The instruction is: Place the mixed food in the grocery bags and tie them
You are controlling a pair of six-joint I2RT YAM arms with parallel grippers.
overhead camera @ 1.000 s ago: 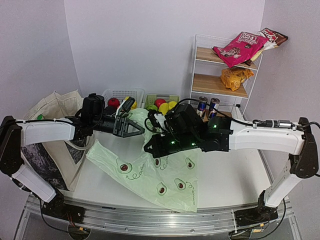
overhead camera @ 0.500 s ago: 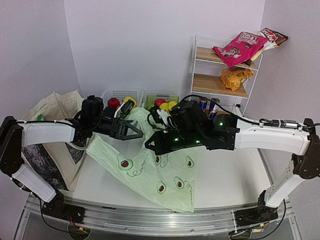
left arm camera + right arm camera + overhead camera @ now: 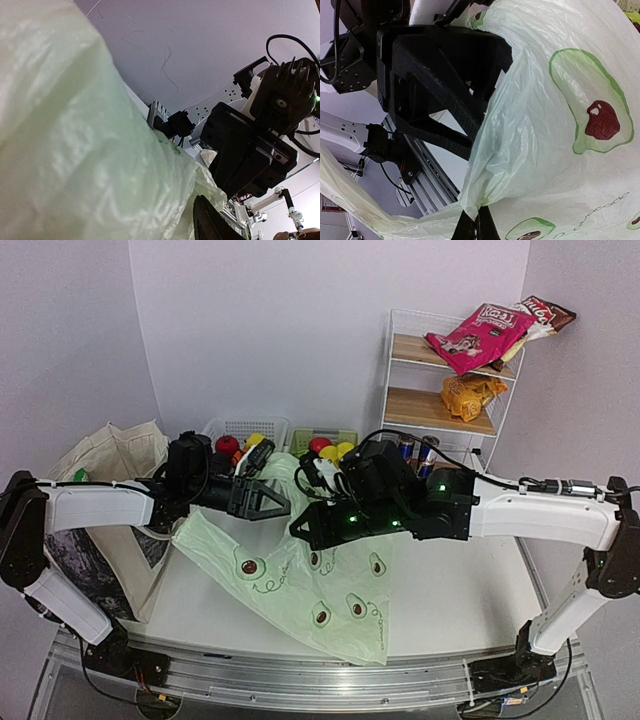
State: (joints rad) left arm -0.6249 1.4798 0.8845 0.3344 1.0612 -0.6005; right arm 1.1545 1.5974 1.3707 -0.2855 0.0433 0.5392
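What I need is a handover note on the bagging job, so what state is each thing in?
plastic bag: untied, top pinched and lifted, rest lying on the table.
canvas tote: standing, mouth open, untied.
left gripper: open, beside the bag's raised top.
right gripper: shut on the plastic bag.
drink cans: upright on the rack.
snack packets: lying on the rack's shelves.

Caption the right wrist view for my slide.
Right claw pinches a fold of the avocado-print bag; left claw, jaws apart, sits against the bag's edge.
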